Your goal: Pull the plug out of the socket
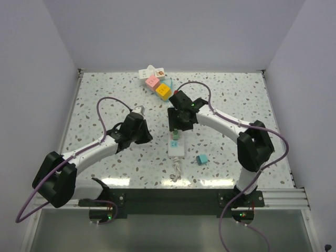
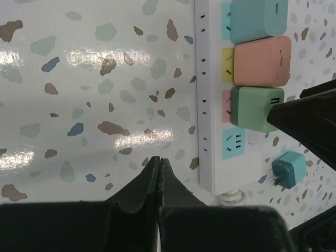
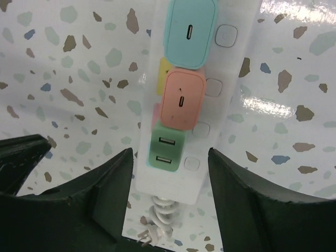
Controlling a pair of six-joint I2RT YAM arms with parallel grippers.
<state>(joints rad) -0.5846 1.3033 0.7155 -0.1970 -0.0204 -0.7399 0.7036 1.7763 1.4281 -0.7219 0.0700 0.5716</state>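
Power strip [image 3: 232, 73] w/ green plug [image 3: 167, 149] is straddled by wide-open R gripper [image 3: 170, 157]; L gripper [image 2: 159, 164] is seen closed beside it.

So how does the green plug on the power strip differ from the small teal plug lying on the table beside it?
The green plug is seated in the power strip; the teal plug lies loose on the table with its prongs bare. The green plug sits between the open fingers of the right gripper; the teal plug is outside them. The teal plug looks smaller than the green plug. Both are boxy, rounded adapters.
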